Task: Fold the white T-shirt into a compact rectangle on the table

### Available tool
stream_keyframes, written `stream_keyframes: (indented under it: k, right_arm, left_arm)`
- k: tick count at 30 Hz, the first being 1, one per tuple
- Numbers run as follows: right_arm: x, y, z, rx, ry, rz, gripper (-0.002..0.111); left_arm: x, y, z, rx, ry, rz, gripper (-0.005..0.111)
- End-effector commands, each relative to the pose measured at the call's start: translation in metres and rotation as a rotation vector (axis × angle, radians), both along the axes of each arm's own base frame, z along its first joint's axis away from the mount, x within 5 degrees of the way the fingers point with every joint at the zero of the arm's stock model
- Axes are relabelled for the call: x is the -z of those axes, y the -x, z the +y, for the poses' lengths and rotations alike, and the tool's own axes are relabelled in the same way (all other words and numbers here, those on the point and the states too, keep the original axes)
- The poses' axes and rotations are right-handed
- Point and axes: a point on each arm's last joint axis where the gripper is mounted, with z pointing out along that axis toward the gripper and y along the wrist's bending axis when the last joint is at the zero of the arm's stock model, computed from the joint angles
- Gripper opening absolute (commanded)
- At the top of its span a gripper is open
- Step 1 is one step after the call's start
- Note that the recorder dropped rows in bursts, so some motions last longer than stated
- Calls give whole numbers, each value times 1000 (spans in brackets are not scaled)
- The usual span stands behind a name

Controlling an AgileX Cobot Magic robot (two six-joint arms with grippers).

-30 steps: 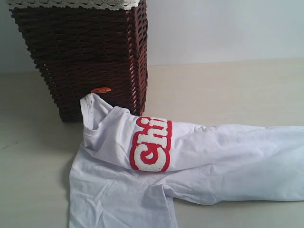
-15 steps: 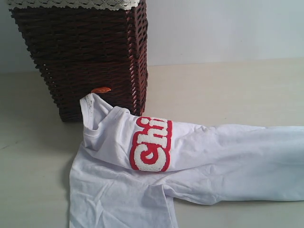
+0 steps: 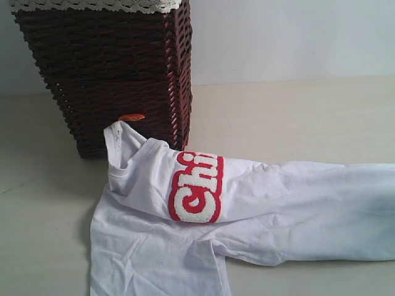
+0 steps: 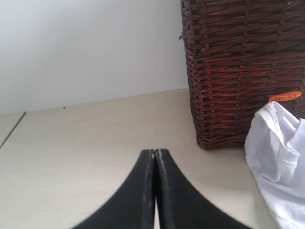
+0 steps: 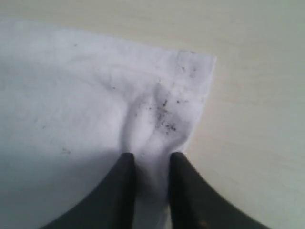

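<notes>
The white T-shirt [image 3: 290,200] lies partly folded lengthwise on the table [image 3: 296,117], its red-outlined lettering [image 3: 196,188] facing up and its collar resting against the basket. An orange neck tag [image 3: 131,116] shows at the collar. Neither gripper appears in the exterior view. In the left wrist view my left gripper [image 4: 155,151] is shut on nothing over bare table, apart from the shirt's collar [image 4: 279,157]. In the right wrist view my right gripper [image 5: 151,157] pinches a raised ridge of speckled shirt fabric [image 5: 157,112] near a corner edge of the shirt.
A tall brown wicker basket [image 3: 111,74] with white lace edging [image 3: 92,5] stands at the back left, touching the shirt's collar. A pale wall runs behind the table. The shirt runs off the exterior view's right and bottom edges.
</notes>
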Motion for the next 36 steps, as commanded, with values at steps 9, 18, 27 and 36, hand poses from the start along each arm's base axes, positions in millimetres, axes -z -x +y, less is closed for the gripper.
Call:
stream_keyframes:
  k: [9, 18, 27, 36]
  right_arm:
    - [-37, -9, 15, 8, -156, -187, 0]
    - [-50, -24, 4, 197, -164, -365, 0]
    - [-33, -31, 2, 195, -158, -418, 35]
    - [-47, -24, -4, 166, -7, -381, 66]
  left_arm:
    - [1, 0, 0, -5, 5, -5, 0]
    - [1, 0, 0, -5, 5, -5, 0]
    - [1, 0, 0, -5, 5, -5, 0]
    - [1, 0, 0, -5, 5, -5, 0]
